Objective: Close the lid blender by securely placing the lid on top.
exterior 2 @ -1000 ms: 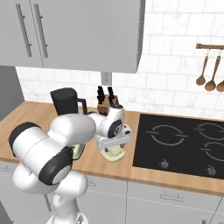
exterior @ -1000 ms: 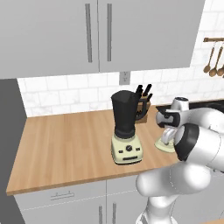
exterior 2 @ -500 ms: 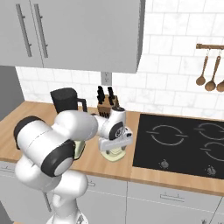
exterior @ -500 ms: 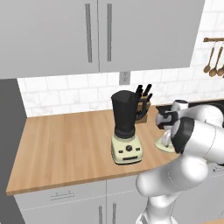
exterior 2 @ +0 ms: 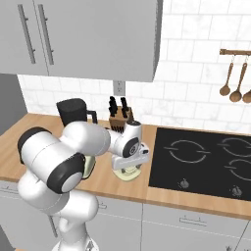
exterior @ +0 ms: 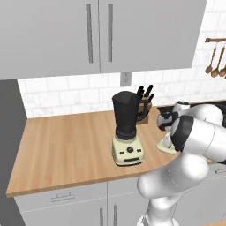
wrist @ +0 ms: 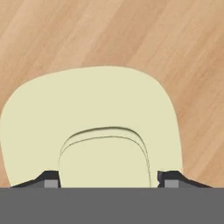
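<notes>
The blender [exterior: 127, 132] stands on the wooden counter [exterior: 66, 145], with a cream base and an uncovered dark jar [exterior 2: 73, 112]. To its right the pale cream lid [exterior: 164, 148] [exterior 2: 128, 173] lies flat on the counter. My gripper [exterior 2: 129, 165] points straight down onto it. In the hand view the lid [wrist: 87, 105] lies right under the gripper [wrist: 107, 179]. The two dark fingertips [wrist: 49, 179] stand either side of the raised centre knob, very close to it, with a thin gap on the right. The jaws are still open.
A wooden knife block [exterior: 143, 112] [exterior 2: 117, 120] stands behind the blender by the tiled wall. A black cooktop [exterior 2: 206, 157] lies right of the lid. Wooden utensils [exterior 2: 233, 73] hang on the wall. Cabinets hang overhead.
The hand has lowered onto the lid and its fingers have drawn in towards the knob. The lid and blender have not moved.
</notes>
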### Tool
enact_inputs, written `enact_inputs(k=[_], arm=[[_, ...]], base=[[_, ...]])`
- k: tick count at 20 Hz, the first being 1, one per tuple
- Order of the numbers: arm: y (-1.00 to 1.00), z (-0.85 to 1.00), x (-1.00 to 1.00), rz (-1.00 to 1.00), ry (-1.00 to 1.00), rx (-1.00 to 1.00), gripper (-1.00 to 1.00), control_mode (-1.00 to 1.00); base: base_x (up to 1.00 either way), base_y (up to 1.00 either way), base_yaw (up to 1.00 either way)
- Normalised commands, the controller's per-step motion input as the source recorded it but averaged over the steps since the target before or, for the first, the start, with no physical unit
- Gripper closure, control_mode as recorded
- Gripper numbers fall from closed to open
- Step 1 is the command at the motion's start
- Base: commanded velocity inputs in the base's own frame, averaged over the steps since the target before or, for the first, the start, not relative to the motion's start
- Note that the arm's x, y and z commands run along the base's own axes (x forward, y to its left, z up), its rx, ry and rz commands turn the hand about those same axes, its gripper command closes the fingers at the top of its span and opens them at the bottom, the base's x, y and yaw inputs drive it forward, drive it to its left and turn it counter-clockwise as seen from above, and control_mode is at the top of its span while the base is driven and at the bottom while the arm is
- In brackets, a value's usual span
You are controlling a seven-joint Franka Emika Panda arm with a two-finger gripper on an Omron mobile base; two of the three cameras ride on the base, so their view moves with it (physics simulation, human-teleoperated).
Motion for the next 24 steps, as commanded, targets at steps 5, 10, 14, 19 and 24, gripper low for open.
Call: enact_inputs(k=[5, 10, 14, 19, 24], arm=[[0.0, 0.02, 0.0, 0.0, 0.0, 0.0, 1.0, -1.0], [0.0, 0.41, -0.13, 0.0, -0.11, 0.0, 1.0, -1.0], [0.0, 0.99, -0.19, 0.0, -0.28, 0.01, 1.0, -1.0], [0.19, 1.0, -0.32, 0.0, -0.32, 0.01, 1.0, -1.0], [0.47, 1.0, -0.3, 0.0, -0.22, 0.0, 1.0, -1.0]], base=[[0.0, 0.0, 0.0], [0.0, 0.0, 0.0], [0.0, 0.0, 0.0], [0.0, 0.0, 0.0], [0.0, 0.0, 0.0]])
